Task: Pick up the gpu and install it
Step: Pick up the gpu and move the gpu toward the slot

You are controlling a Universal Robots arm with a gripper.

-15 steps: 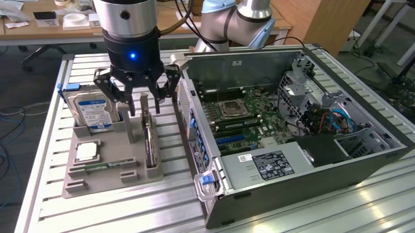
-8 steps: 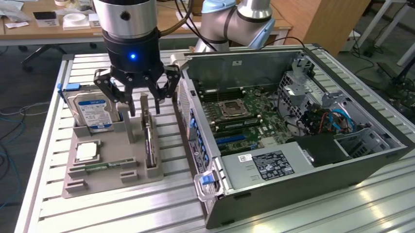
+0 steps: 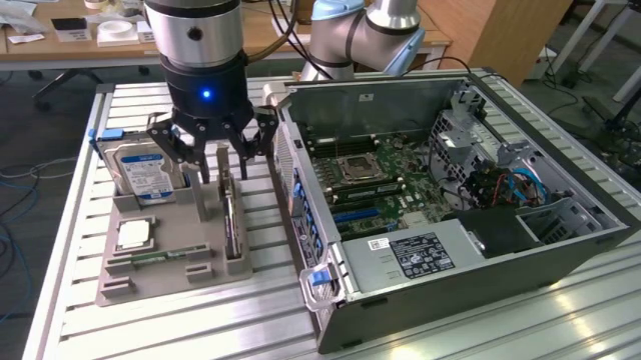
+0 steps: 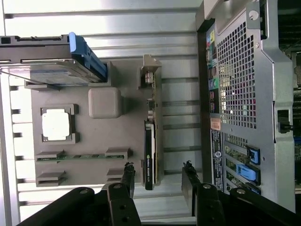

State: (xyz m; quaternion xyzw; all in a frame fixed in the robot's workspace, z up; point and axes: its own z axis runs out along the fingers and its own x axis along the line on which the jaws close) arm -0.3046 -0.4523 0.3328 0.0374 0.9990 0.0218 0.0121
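Observation:
The gpu (image 3: 233, 219) stands on edge in a slot of the grey holder tray (image 3: 170, 279), a thin green board with a black cooler on one face. In the wrist view the gpu (image 4: 151, 136) runs lengthwise along the tray's right edge. My gripper (image 3: 222, 166) hangs open just above the card's far end. Its two black fingertips (image 4: 128, 168) stand on either side of that end, and the gripper (image 4: 157, 167) has nothing clamped in it.
The tray also holds a silver hard drive (image 3: 143, 172), a square CPU (image 3: 133, 234) and a narrow memory stick (image 3: 161, 256). The open computer case (image 3: 451, 187) lies close beside the tray at the exterior view's right, with its perforated back panel (image 4: 240, 94) next to the gpu.

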